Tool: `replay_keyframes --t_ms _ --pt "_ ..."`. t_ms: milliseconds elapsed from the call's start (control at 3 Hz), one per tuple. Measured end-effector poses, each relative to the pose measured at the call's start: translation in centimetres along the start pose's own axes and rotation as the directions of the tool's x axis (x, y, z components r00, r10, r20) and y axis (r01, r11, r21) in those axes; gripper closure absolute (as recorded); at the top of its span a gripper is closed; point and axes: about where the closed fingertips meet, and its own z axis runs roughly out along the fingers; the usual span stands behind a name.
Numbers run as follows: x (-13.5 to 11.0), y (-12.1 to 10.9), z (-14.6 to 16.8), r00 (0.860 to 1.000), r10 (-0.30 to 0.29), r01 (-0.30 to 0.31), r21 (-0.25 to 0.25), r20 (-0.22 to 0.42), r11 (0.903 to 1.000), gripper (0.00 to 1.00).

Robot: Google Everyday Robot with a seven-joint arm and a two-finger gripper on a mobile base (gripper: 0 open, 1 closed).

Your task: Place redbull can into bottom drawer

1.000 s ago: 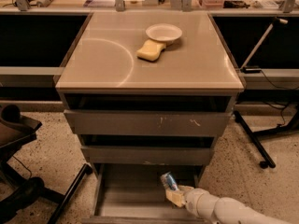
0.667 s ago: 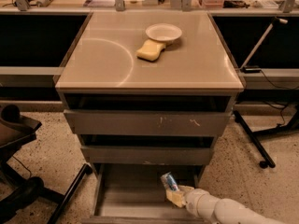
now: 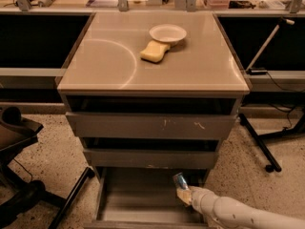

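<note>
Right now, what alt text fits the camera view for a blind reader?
The gripper holds the redbull can over the open bottom drawer; a yellow sponge and white bowl sit on the cabinet top.

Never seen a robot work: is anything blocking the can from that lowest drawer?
Nothing visible does. The bottom drawer stands open with its floor bare, and the gripper holds the redbull can over its right side.

The redbull can — slim, blue-and-silver, tilted — is clamped in the gripper over the right rear of the bottom drawer, a shallow grey tray pulled open.
</note>
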Motion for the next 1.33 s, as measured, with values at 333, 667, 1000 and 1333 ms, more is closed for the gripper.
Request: replay_keyframes --t_ms 333,667,1000,1333 --pt "1.1 -2.8 2.3 0.999 0.01 -0.007 0.076 -0.043 0.9971 1.0" --pt "3.0 -4.7 3.1 0.995 0.041 -0.028 0.145 -0.087 0.9891 1.0" --pt "3.1 -4.9 3.2 0.995 0.042 -0.028 0.151 -0.09 0.9882 1.0" --pt "5.1 -5.7 5.0 0.99 0.073 -0.055 0.148 -0.121 0.9874 1.0"
